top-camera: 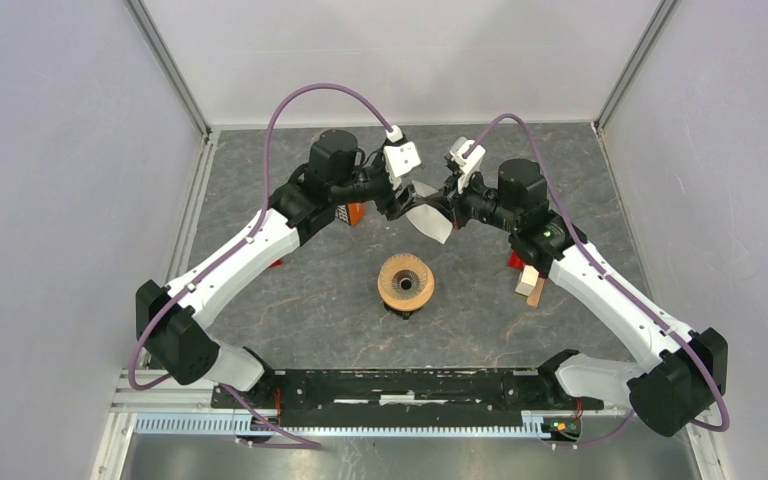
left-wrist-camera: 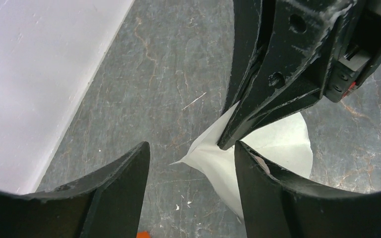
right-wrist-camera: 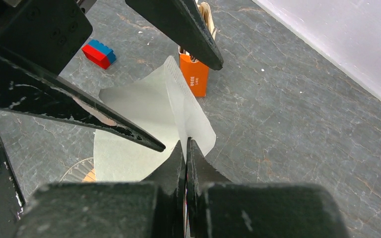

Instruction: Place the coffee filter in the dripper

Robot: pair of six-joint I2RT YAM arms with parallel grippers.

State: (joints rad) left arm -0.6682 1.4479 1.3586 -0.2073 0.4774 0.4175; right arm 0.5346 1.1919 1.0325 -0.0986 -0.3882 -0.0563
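The white paper coffee filter (top-camera: 432, 222) hangs in the air at the back middle, between both grippers. My right gripper (top-camera: 447, 208) is shut on the filter's seam edge (right-wrist-camera: 186, 141). My left gripper (left-wrist-camera: 192, 148) is open. Its one finger (right-wrist-camera: 104, 121) lies across the filter's spread face (right-wrist-camera: 139, 109); the other finger (right-wrist-camera: 188, 34) stands apart above it. In the left wrist view the filter (left-wrist-camera: 283, 144) shows behind my right finger (left-wrist-camera: 278, 193). The dripper (top-camera: 406, 283), a ribbed cone with a tan wooden ring, stands on the table nearer the arm bases, below the filter. Its edge shows in the right wrist view (right-wrist-camera: 82, 171).
An orange box of wooden sticks (right-wrist-camera: 194, 74) stands behind the left arm (top-camera: 355, 213). A red and blue block (right-wrist-camera: 99, 53) lies left of it. A white and tan block (top-camera: 531, 285) lies under the right arm. White walls (top-camera: 380, 60) enclose the grey stone table (top-camera: 310, 320).
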